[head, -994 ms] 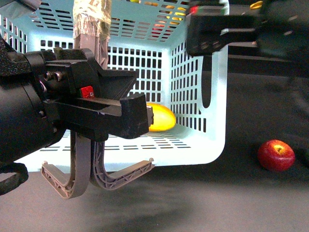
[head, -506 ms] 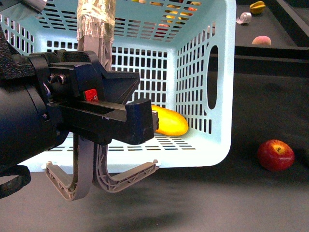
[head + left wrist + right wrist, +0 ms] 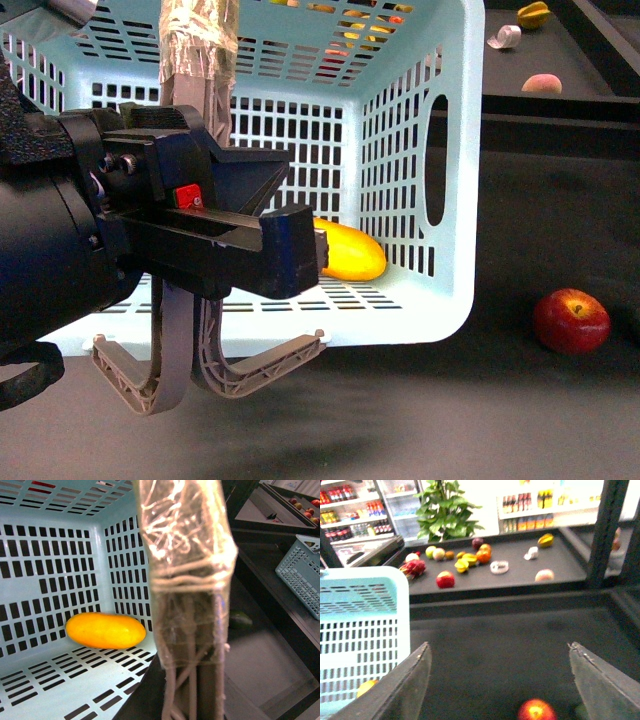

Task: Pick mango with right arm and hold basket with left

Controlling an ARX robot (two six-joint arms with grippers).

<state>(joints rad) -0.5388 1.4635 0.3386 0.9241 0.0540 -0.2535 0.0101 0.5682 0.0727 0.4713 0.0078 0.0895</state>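
**Operator:** Where is my left gripper (image 3: 285, 255) sitting?

**Spotter:** Right up against the basket (image 3: 455, 200). The two grey-brown ribbed handles (image 3: 160, 370) pass behind it in the front view, and above it they are bound in clear tape (image 3: 197, 45). In your left wrist view that taped part fills the middle, very close to the lens.

**Operator:** Is it clamped on them?

**Spotter:** It looks so. Its fingers show at the bottom of the wrist view, closed in on the handles, but the gripper's own body hides the contact in the front view.

**Operator:** And the mango (image 3: 106, 630)?

**Spotter:** Just past the tip of your left gripper, inside the basket. It lies on its side on the slotted surface, near the corner, with nothing touching it. In the front view only one end shows from behind the gripper.

**Operator:** What about my right gripper (image 3: 500, 680)?

**Spotter:** It is spread wide and holds nothing. It is outside the basket, which stands off to one side of it, well apart from the mango. A red apple (image 3: 536, 711) lies on the dark table (image 3: 495, 630) between its two fingers, touching neither
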